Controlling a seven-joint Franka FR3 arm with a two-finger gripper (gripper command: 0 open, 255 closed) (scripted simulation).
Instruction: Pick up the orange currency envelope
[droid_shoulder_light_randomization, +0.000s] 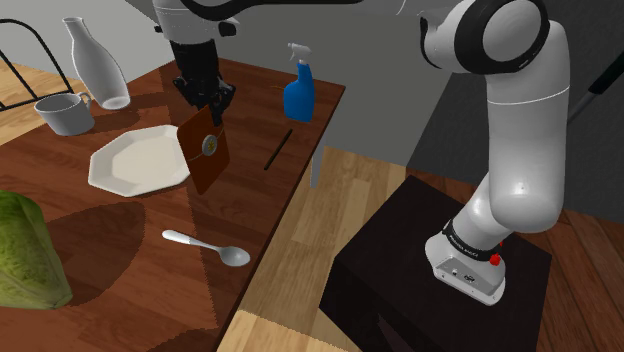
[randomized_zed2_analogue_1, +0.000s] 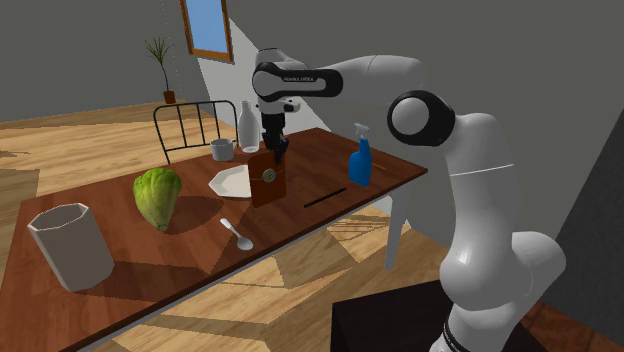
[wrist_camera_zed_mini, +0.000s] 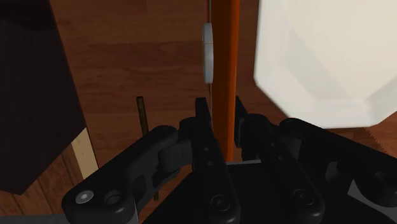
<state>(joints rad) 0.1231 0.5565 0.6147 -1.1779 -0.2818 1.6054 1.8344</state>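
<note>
Wrist view: the gripper (wrist_camera_zed_mini: 221, 118) is nearly closed, and its two black fingers (wrist_camera_zed_mini: 202, 121) clamp the envelope (wrist_camera_zed_mini: 224, 63) between them. The envelope is seen edge-on as a thin orange strip running away from the fingertips. A small white round clasp (wrist_camera_zed_mini: 207, 52) sits on one face. Beyond it lies the brown wooden table (wrist_camera_zed_mini: 146, 57), with a white angular plate (wrist_camera_zed_mini: 318, 57) on one side of the envelope and a thin dark stick (wrist_camera_zed_mini: 141, 114) on the other.

Shoulder view: the gripper (droid_shoulder_light_randomization: 207, 105) points down and the envelope (droid_shoulder_light_randomization: 205, 155) hangs upright from it, reddish brown, beside the plate (droid_shoulder_light_randomization: 140, 160). Whether the lower edge of the envelope clears the table cannot be determined. A metal spoon (droid_shoulder_light_randomization: 205, 247) lies nearer the camera. A blue spray bottle (droid_shoulder_light_randomization: 298, 92), a grey mug (droid_shoulder_light_randomization: 65, 113) and a white vase (droid_shoulder_light_randomization: 95, 62) stand farther back.

Second exterior view: a green lettuce (randomized_zed2_analogue_1: 158, 195) and a white pot (randomized_zed2_analogue_1: 70, 245) stand well apart from the envelope (randomized_zed2_analogue_1: 268, 183).
</note>
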